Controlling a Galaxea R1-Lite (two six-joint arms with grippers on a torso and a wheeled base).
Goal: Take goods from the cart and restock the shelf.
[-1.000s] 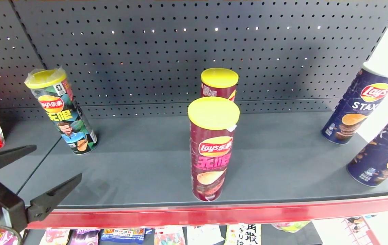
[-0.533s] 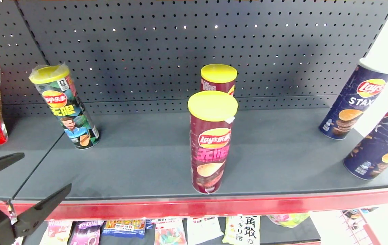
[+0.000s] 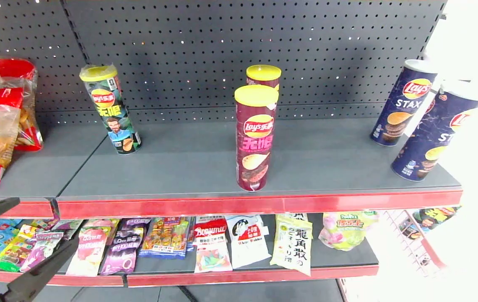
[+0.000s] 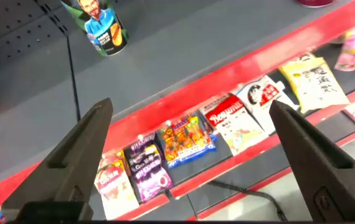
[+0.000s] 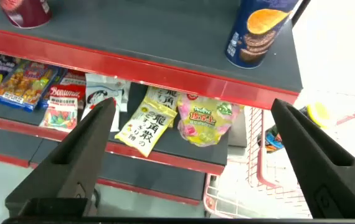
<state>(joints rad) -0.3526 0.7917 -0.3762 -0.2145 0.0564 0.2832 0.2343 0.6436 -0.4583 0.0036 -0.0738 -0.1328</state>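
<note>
Left gripper (image 4: pixel 190 106): fingers wide apart, nothing held, low before shelf's left end. Right gripper (image 5: pixel 193 102): fingers apart, empty, off right end.

Shelf (image 3: pixel 188 167): maroon can (image 3: pixel 255 138) upright at front edge, middle; second maroon can (image 3: pixel 263 75) behind it; green can (image 3: pixel 111 109) toward left rear; two blue cans (image 3: pixel 402 105) at right edge.

Cart (image 5: pixel 240 186), pink wire, beside shelf's right end, lower down; goods inside hard to make out.

Step judged: between placements, next item to fetch. Next move likely needs right arm down into cart, fingers either side of item, then closing.
</note>
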